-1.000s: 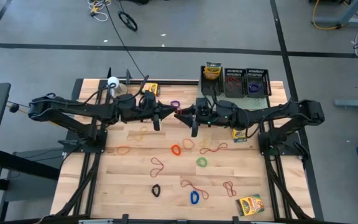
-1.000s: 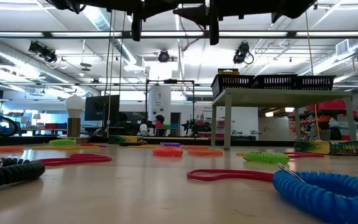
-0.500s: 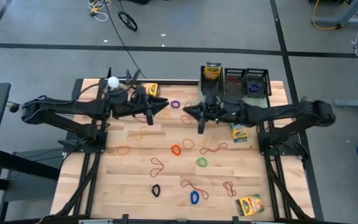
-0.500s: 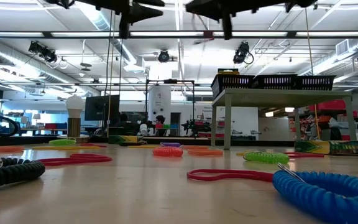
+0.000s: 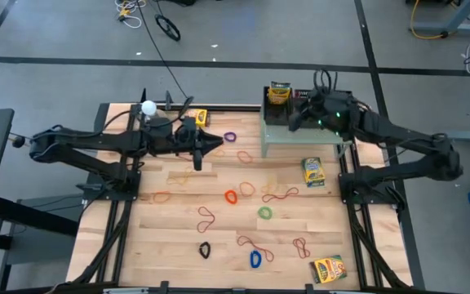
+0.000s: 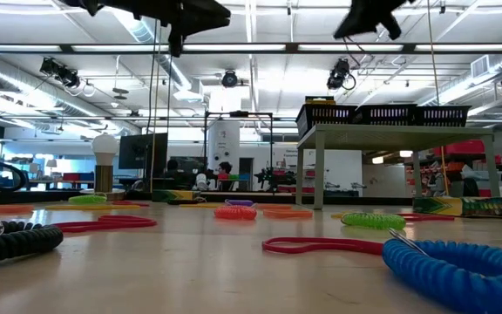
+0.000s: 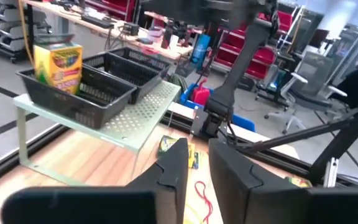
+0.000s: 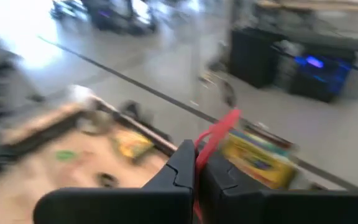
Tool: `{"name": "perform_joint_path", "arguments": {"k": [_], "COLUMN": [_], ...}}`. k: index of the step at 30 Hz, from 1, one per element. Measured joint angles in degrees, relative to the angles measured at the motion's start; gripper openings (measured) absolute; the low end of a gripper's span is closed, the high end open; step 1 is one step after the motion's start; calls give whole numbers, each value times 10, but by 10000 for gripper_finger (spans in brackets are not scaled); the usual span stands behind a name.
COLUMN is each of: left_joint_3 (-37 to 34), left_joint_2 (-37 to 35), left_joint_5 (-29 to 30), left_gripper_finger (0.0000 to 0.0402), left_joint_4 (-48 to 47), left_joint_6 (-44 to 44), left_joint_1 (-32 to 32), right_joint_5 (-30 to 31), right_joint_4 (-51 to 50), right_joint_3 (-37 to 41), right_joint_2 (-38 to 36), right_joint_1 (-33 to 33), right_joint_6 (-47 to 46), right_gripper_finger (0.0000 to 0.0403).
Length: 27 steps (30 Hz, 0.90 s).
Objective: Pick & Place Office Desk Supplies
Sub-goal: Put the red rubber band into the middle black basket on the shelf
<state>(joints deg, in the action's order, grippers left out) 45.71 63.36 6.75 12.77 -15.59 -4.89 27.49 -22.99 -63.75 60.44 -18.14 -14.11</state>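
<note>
The surface (image 5: 170, 245) carries scattered rubber bands (image 5: 232, 197) across its middle and three crayon boxes (image 5: 313, 171). A shelf (image 5: 300, 135) at the far right corner holds three mesh trays (image 5: 339, 104), and another crayon box (image 5: 278, 93) stands in the left one.

Hazards:
- The right gripper (image 8: 197, 163), above the trays, is clenched on a red rubber band (image 8: 218, 134). The loop is thin and springy — on release it could catch on a tray rim or drop behind the shelf.
- The descent is tight: trays stand side by side, close to the far edge.
- For the left gripper (image 7: 199, 163), over the far middle, I cannot tell whether it is released or clenched; it holds nothing visible.

Open room lies over the middle of the surface — between the arms.
</note>
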Motion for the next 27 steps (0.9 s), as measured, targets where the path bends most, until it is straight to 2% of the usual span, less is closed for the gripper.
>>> {"name": "perform_joint_path", "arguments": {"k": [3,8,11,18,27], "left_joint_3": [-14,-112,-152,-163,-163], "left_joint_2": [23,71,87,90,90], "left_joint_5": [-14,-13,3,7,23], "left_gripper_finger": [47,13,6,7,7], "left_joint_4": [40,221,312,314,319], "left_joint_6": [8,-49,-73,-73,-103], "left_joint_1": [0,-1,-1,-1,-1], "right_joint_5": [-6,-26,-46,-103,-111], "right_joint_4": [-27,-75,-80,-102,-174], "right_joint_3": [3,4,4,4,-9], "right_joint_2": [9,39,66,122,130], "right_joint_1": [-64,-154,-194,-249,-258], "right_joint_6": [-23,-34,-30,-57,-131], "right_gripper_finger": [4,4,4,21,122]}}
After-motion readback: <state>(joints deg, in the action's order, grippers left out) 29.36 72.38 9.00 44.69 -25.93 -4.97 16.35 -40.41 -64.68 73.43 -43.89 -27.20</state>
